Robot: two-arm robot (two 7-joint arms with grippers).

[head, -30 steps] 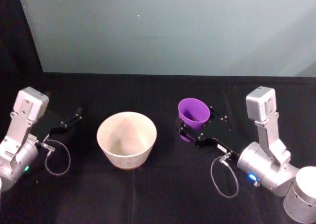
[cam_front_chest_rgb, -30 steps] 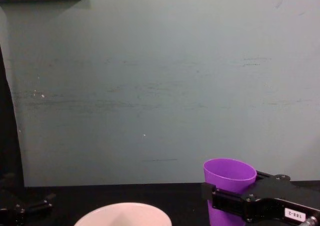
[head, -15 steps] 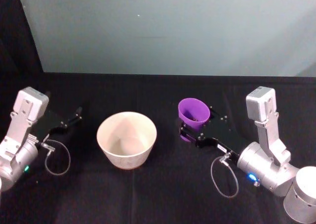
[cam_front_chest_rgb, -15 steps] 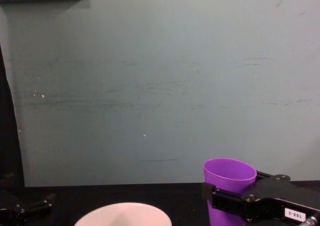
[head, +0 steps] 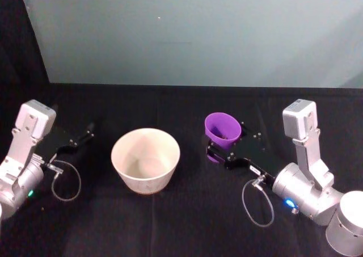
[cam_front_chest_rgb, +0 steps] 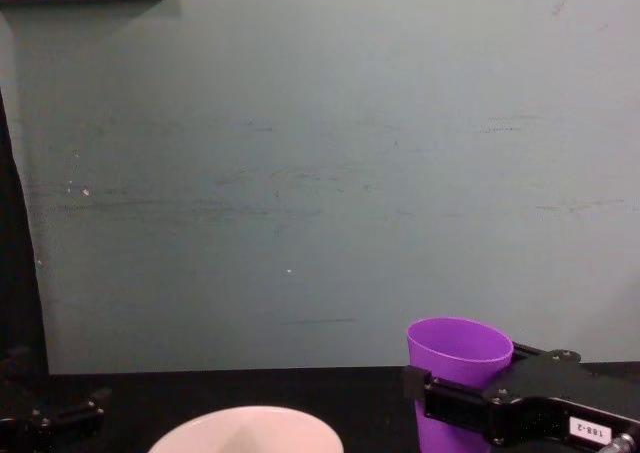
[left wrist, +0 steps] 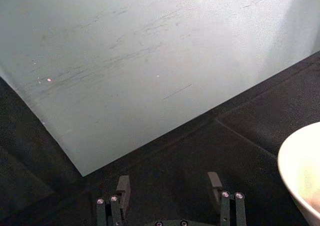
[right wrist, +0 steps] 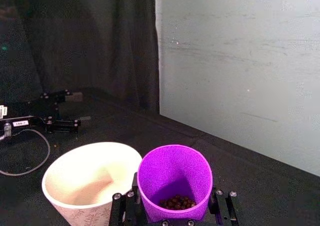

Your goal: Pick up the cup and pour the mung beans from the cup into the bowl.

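- Nearest us, at the lower right of the head view, the right arm's silver joints hang over the black worktop (head: 187, 223), with a thin cable (head: 258, 203) looping beside them.
- From there the right gripper (head: 226, 140) reaches up toward the middle of the frame. Its jaws are clenched on the cup (head: 222, 127), one on each side of the purple wall.
- We look straight down into the cup in the right wrist view: it stands upright, with the mung beans (right wrist: 177, 202) in a small dark heap at the bottom.
- Whether the cup's base touches the worktop, we can't tell.
- Left of the cup, centre-left in the head view, the bowl (head: 144, 180) sits on the worktop, near the cup but apart from it.
- In the right wrist view the bowl's pale rim comes just beside the cup, at the lower left of that frame.
- Over at the left edge of the head view the left gripper (head: 88, 133) is parked beside the bowl, well apart from the cup. The left wrist view shows its jaws released and spread wide.
- Farthest off, a pale blue-green wall (head: 198, 36) runs across the top of the frame.
- In the chest view, the cup's rim stands against that wall at the lower right.
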